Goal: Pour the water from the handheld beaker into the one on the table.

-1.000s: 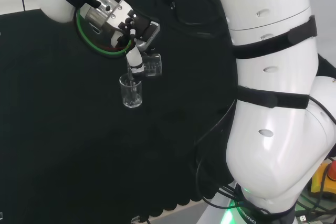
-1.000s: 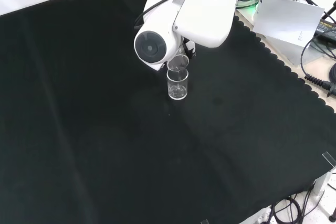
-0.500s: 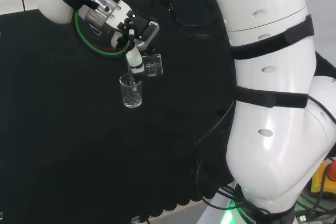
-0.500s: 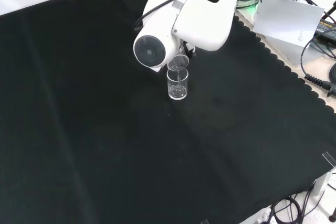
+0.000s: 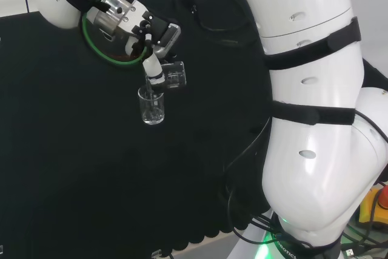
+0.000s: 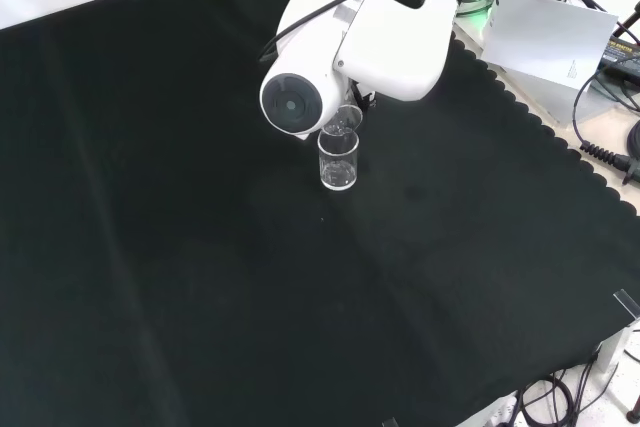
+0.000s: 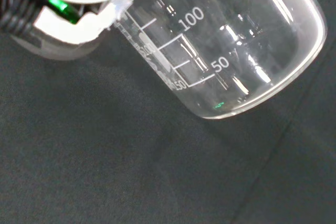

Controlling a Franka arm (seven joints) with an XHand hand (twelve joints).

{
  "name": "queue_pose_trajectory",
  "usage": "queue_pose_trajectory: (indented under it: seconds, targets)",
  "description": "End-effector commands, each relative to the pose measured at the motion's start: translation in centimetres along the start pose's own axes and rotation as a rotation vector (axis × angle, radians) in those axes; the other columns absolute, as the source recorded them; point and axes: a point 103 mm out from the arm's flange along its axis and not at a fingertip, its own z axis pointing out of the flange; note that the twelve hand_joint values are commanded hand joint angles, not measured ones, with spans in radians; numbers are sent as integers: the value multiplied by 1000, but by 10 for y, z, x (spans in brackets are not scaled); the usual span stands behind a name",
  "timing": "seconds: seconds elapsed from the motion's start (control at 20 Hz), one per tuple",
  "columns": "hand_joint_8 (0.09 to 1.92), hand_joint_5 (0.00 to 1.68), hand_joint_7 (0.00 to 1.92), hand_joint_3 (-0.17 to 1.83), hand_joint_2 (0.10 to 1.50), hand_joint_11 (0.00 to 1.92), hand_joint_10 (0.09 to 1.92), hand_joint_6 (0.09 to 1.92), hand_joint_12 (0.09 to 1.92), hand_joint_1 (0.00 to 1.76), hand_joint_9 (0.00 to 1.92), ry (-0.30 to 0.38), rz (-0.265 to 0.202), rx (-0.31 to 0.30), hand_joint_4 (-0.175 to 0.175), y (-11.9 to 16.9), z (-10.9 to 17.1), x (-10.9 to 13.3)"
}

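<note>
two clear beakers were counted: one upright beaker point(image 5: 151, 106) standing on the black cloth point(image 5: 73, 168), one tilted beaker point(image 5: 173, 75) just above and beside it. one cloth.

Head view: tilted beaker point(image 5: 174, 76) in hand point(image 5: 156, 40), just above-right of upright beaker point(image 5: 151, 106) on table point(image 5: 73, 168).
</note>
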Motion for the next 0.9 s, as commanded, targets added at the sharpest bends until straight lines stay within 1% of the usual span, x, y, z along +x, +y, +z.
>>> queue_pose_trajectory:
  seconds: [0.05,0.45,0.9]
  targets:
    - [442,1203,1520,711,663,1183,87,823,874,1132,1599,-8,2,7,107,-1,-3,1]
    - [441,1202,1521,712,663,1182,87,824,875,1131,1599,-10,4,27,108,1,-2,1]
    - [439,1202,1521,713,663,1180,87,826,875,1131,1599,-10,9,25,108,1,-2,0]
